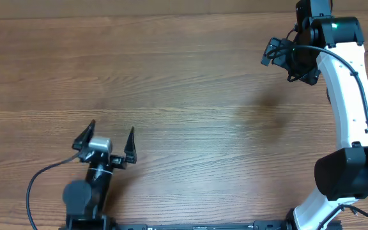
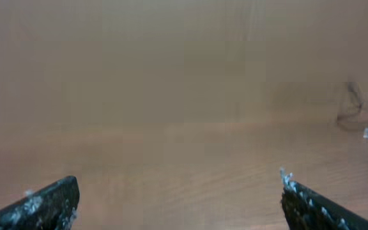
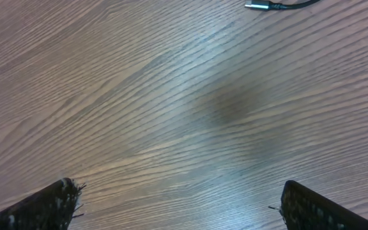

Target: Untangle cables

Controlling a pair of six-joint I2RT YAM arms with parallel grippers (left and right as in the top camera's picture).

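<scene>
Left gripper (image 1: 112,131) jaws spread wide, empty, right gripper (image 3: 177,188) jaws spread wide, empty, thin black cables (image 3: 264,6), silver plug tip, lying on wooden table (image 1: 171,96), apart from both.

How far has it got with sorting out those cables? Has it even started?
Nothing visibly done yet. In hand: nothing. The left pincer and the right pincer both hang open and empty above the table. The cables show at the edge of both wrist views, a plug end and a strand, untouched. Whether they are knotted cannot be told. Reaching, gripping and pulling them apart all seem left.
</scene>
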